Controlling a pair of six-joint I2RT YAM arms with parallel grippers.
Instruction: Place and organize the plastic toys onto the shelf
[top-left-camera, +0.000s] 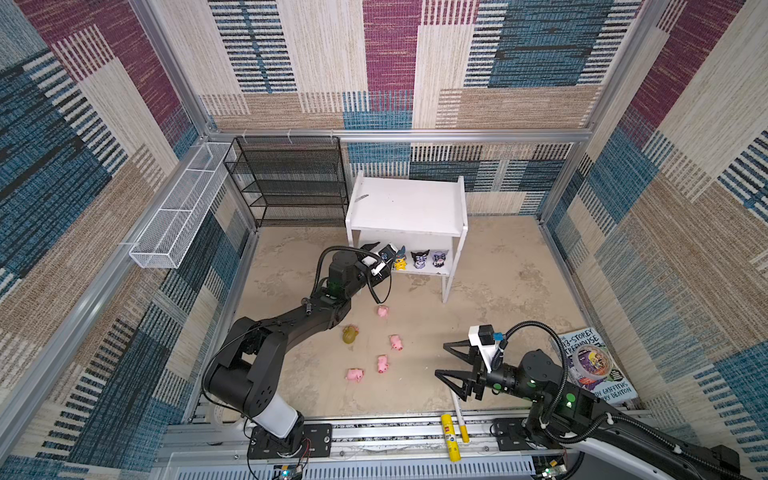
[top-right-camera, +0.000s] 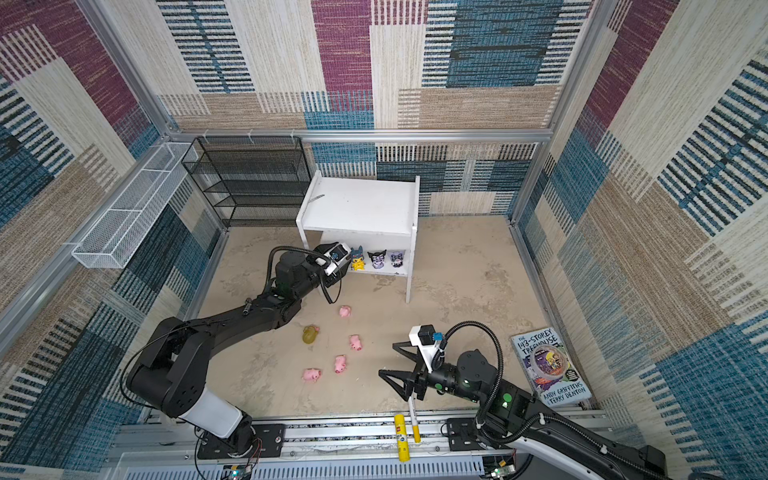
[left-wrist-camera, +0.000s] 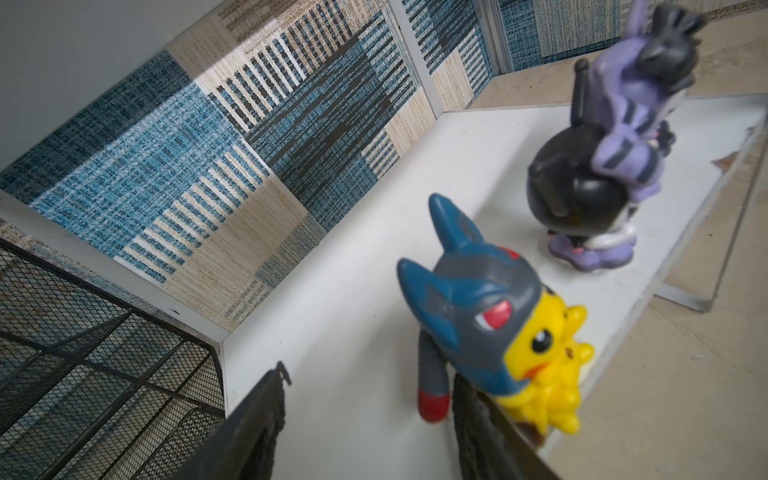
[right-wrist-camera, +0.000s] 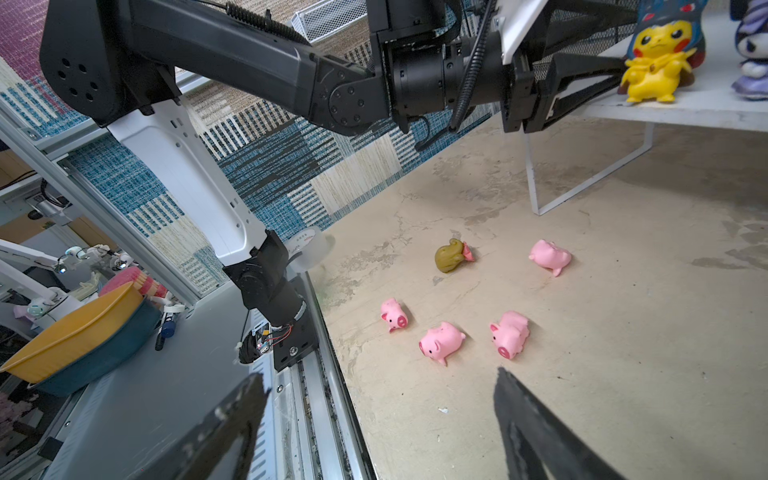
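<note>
Well, the white shelf (top-left-camera: 405, 203) is the big thing here, just the one, standing at the back with its top board bare. Two arms work in front of it. The left gripper (left-wrist-camera: 370, 380) reaches in at the left end of the shelf's lower board. Its jaws are apart with nothing between them, and one finger (left-wrist-camera: 478, 419) sits just beside the yellow figure with the blue hood (top-left-camera: 400, 262); whether it touches, I cannot tell. The right gripper (top-left-camera: 441, 359) hangs well out in front of the shelf, jaws spread wide and empty.

I'd say setting down the yellow figure is the step in hand, and it looks nearly done. The next move calls for a straight pull back off the board without tipping that figure, then a reach for a toy on the floor (top-left-camera: 498, 270).

Counting the toys, three stand on the shelf's lower board: the one yellow figure and, toward the shelf's right end, two black-and-purple figures (top-left-camera: 419, 259) (top-left-camera: 439, 258). Five lie on the floor in front of the shelf: four pink pigs (top-left-camera: 382, 311) (top-left-camera: 396, 342) (top-left-camera: 382, 363) (top-left-camera: 355, 375), and one olive-green toy (top-left-camera: 350, 333) straight out from the shelf's left end.
</note>
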